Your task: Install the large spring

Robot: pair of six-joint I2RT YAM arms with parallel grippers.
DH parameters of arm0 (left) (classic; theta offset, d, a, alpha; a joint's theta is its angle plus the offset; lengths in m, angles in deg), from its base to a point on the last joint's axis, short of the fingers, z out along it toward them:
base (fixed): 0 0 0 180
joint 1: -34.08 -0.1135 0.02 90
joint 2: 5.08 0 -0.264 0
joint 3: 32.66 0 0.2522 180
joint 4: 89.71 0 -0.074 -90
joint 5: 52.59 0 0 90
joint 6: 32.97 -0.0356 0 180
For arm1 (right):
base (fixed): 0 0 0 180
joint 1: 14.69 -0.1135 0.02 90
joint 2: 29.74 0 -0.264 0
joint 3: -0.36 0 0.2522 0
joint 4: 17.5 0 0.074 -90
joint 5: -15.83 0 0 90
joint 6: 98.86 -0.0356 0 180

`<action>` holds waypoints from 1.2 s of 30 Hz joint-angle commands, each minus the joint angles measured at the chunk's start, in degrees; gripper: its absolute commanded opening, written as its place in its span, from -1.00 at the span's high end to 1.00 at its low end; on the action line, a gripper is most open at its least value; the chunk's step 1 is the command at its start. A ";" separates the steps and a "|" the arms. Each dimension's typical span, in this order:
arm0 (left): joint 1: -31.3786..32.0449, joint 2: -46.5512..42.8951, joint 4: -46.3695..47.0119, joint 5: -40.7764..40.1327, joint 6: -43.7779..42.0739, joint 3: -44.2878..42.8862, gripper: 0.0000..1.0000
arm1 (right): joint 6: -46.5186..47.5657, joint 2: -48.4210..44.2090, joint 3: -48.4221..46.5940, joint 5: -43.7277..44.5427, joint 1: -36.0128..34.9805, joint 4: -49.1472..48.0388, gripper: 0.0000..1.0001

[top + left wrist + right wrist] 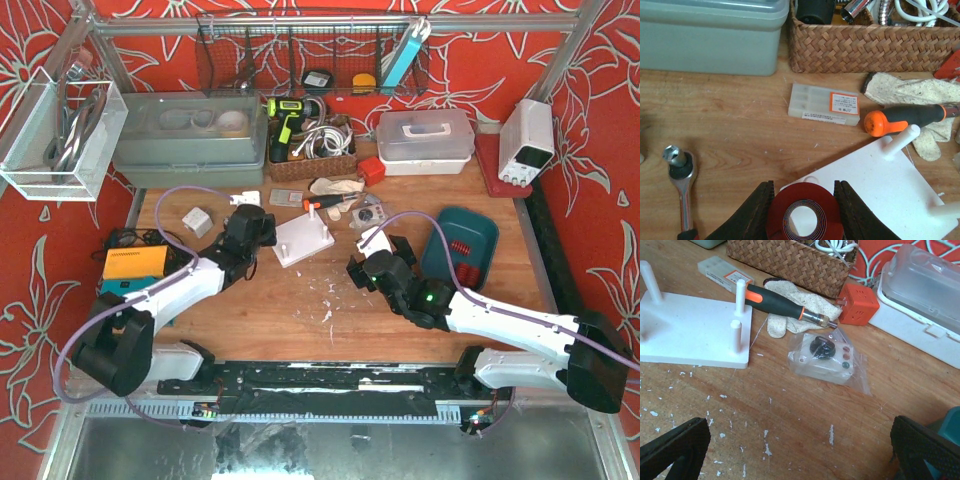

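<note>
Clamped end-on between the dark fingers (pixel 757 210) of the left pincer (pixel 804 200), the red large spring (pixel 802 215) hangs over the near corner of the white peg board (pixel 880 185). Just beyond the board lie an orange-handled screwdriver (pixel 905 119) and a small clear box (pixel 824 104). The right pincer (pixel 800 445) gapes wide above the counter (pixel 805 405), gripping nothing.

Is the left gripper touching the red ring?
Touching. In the left wrist view, the left gripper squeezes the red ring between both fingers.

Workshop: ratchet (pixel 680 175), screwdriver (pixel 905 117), bench power supply (pixel 527 140)
</note>
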 commanded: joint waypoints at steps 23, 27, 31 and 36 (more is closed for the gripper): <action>-0.30 10.75 6.91 0.13 -4.45 -5.51 1.00 | -0.48 1.80 -0.35 0.00 0.85 -0.28 -0.98; -0.26 12.51 7.21 -0.77 -5.02 -5.81 1.00 | -0.53 1.98 -0.32 -0.18 0.84 -0.30 -0.98; -0.26 14.56 6.42 -0.86 -5.17 -6.88 1.00 | -0.38 2.12 -0.36 -0.11 0.94 -0.28 -0.98; -0.27 15.54 4.78 -0.47 -4.95 -7.99 1.00 | -0.39 2.61 -0.53 -0.09 1.03 -0.19 -0.98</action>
